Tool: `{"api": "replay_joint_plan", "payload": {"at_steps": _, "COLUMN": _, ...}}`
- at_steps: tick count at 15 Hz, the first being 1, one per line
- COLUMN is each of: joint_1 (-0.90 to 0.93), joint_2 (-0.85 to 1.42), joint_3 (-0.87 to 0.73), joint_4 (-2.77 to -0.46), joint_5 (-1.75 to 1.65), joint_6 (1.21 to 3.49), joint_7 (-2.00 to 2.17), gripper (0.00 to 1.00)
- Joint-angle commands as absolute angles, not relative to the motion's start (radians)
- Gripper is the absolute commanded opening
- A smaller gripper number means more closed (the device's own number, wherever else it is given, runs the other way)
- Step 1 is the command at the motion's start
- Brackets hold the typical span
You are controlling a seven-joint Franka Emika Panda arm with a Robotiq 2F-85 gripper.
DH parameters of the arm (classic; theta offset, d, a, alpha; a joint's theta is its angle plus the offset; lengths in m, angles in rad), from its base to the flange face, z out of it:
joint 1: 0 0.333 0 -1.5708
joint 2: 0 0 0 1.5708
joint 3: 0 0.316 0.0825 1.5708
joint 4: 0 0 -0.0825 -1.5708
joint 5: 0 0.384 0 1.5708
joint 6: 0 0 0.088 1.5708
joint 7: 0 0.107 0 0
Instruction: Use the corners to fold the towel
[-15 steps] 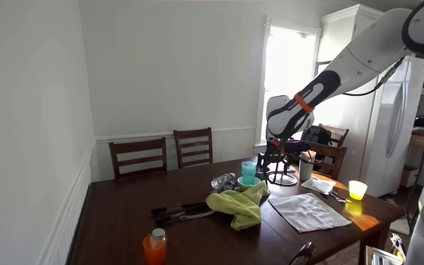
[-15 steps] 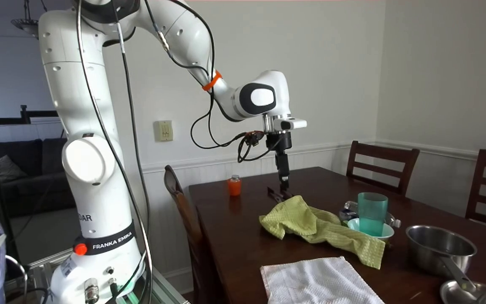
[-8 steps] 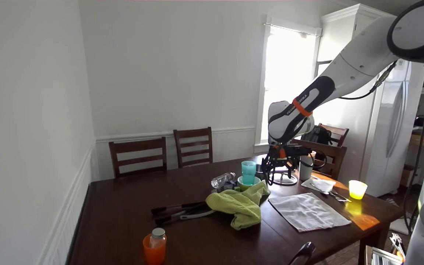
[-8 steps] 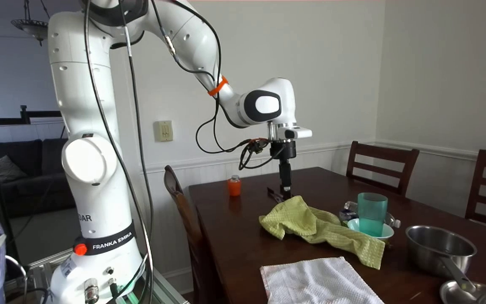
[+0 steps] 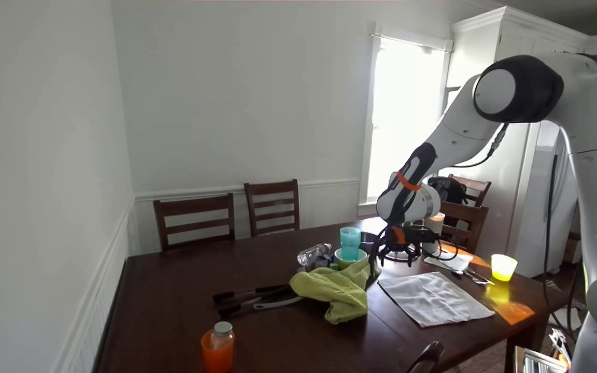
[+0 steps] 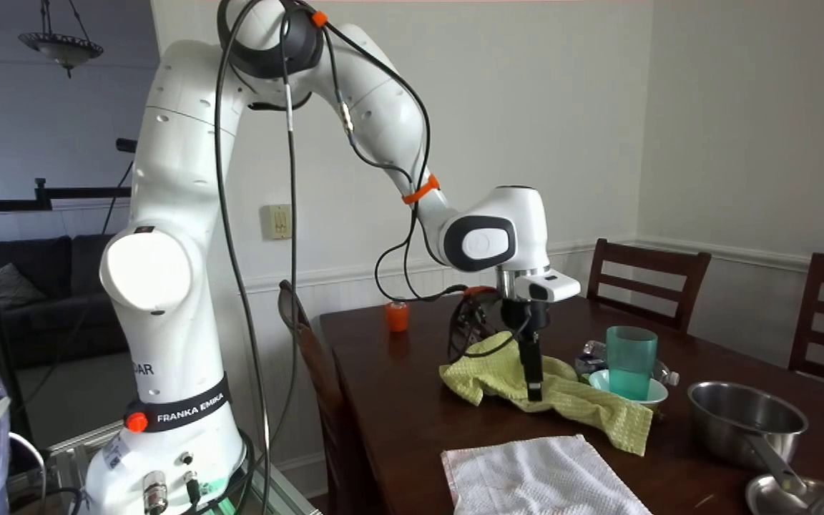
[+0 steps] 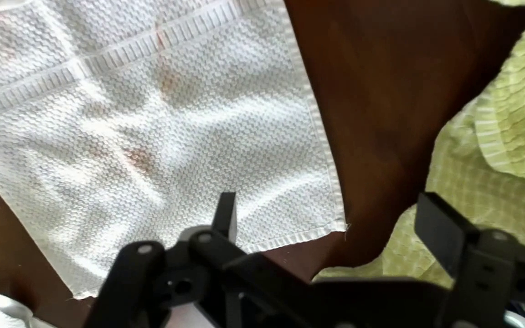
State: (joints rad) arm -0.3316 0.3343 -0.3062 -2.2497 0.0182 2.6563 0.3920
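Note:
A white towel lies mostly flat and unfolded on the dark table; it also shows in an exterior view and fills the left of the wrist view. A crumpled yellow-green towel lies beside it, also seen in an exterior view and in the wrist view. My gripper is open and empty. One corner of the white towel shows between its fingers in the wrist view. The fingers appear above the towels, not touching, in an exterior view.
A teal cup stands in a bowl by a plastic bottle. A steel pot stands nearby. Dark-handled utensils lie by the green towel. A yellow cup and an orange cup stand apart.
The arm has come down and moved nearer the towels, with the gripper now lower. The gripper stays open. Both towels have not moved.

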Motion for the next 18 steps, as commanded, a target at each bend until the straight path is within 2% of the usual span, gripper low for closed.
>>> {"api": "replay_joint_plan", "payload": {"at_steps": 1, "joint_1": -0.341, "joint_2": 0.479, "joint_3": -0.299, "joint_4": -2.139, "joint_5": 0.116, "joint_6": 2.696, "joint_7": 0.352, "gripper": 1.0}}
{"api": "replay_joint_plan", "payload": {"at_steps": 14, "joint_1": -0.319, "joint_2": 0.714, "joint_3": -0.329, "joint_4": -1.891, "joint_5": 0.129, "joint_6": 2.617, "joint_7": 0.413, "gripper": 1.0}}
{"api": "replay_joint_plan", "payload": {"at_steps": 18, "joint_1": -0.324, "joint_2": 0.737, "joint_3": -0.328, "joint_4": -1.874, "joint_5": 0.138, "joint_6": 2.628, "joint_7": 0.414, "gripper": 0.94}}
